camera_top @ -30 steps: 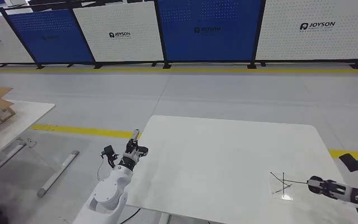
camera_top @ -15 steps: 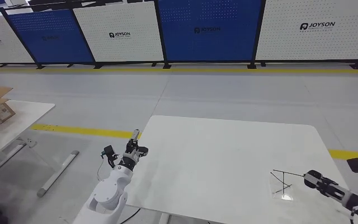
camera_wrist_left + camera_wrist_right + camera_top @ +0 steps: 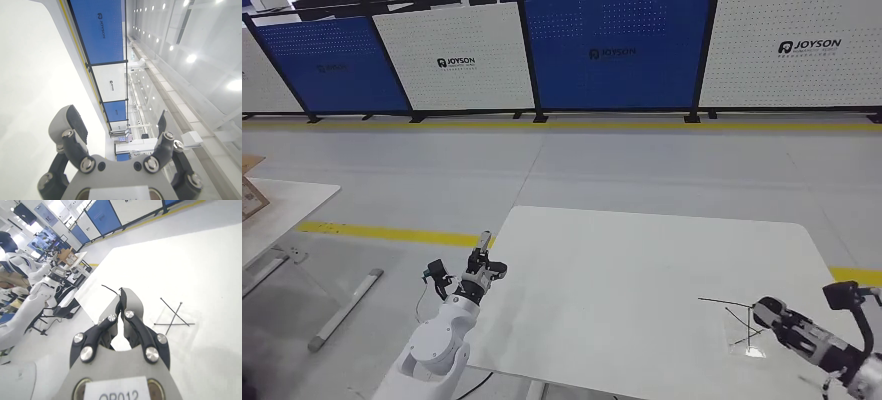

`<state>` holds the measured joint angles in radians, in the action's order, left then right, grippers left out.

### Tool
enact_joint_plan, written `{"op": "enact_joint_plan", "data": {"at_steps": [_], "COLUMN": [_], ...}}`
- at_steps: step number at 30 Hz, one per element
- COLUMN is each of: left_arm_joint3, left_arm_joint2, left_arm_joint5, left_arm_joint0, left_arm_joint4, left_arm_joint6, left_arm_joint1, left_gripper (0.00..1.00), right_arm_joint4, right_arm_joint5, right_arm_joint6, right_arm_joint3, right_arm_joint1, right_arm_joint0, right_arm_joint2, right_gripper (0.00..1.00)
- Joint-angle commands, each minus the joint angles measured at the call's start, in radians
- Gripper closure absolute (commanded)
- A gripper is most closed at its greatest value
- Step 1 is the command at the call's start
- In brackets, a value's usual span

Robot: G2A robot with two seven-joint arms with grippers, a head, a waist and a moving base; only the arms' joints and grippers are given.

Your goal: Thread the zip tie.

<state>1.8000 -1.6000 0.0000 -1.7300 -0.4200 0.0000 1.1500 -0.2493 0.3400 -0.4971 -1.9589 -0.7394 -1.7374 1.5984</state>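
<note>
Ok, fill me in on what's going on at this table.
The right gripper has its fingers shut on one black zip tie, whose strap sticks out past the fingertips over the white table. Three loose zip ties lie crossed on the table just beside it. The left gripper sits open at the table's opposite edge, holding nothing. No threading has started yet.

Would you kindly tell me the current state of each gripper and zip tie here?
right gripper, shut on the held zip tie.
held zip tie, pinched at the fingertips, tail sticking out, not looped.
left gripper, open, empty.
loose zip ties, lying crossed on the table, straight, not looped.
</note>
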Motion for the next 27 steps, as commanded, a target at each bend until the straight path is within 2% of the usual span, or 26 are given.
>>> {"op": "enact_joint_plan", "data": {"at_steps": [1, 2, 18, 21, 24, 27], "left_arm_joint3": [0.000, 0.000, 0.000, 0.000, 0.000, 0.000], "left_arm_joint2": [0.000, 0.000, 0.000, 0.000, 0.000, 0.000], "left_arm_joint5": [0.000, 0.000, 0.000, 0.000, 0.000, 0.000], "left_arm_joint0": [0.000, 0.000, 0.000, 0.000, 0.000, 0.000], "left_arm_joint4": [0.000, 0.000, 0.000, 0.000, 0.000, 0.000], "left_arm_joint6": [0.000, 0.000, 0.000, 0.000, 0.000, 0.000], "left_arm_joint1": [0.000, 0.000, 0.000, 0.000, 0.000, 0.000], "left_gripper": [0.00, 0.00, 0.00, 0.00, 0.00, 0.00], "right_arm_joint4": [-0.218, -0.272, -0.259, -0.196, -0.175, -0.165], "right_arm_joint5": [0.000, 0.000, 0.000, 0.000, 0.000, 0.000], "right_arm_joint6": [0.216, 0.262, 0.261, 0.229, 0.204, 0.131], "right_arm_joint3": [-0.018, -0.005, -0.008, -0.015, -0.023, -0.038], "right_arm_joint1": [0.000, 0.001, -0.001, 0.001, 0.009, 0.025], "right_arm_joint0": [-0.034, -0.041, -0.034, 0.021, 0.071, 0.134], "right_arm_joint2": [-0.051, -0.068, -0.073, -0.089, -0.110, -0.155], "right_gripper": [1.00, 1.00, 1.00, 1.00, 1.00, 1.00]}}
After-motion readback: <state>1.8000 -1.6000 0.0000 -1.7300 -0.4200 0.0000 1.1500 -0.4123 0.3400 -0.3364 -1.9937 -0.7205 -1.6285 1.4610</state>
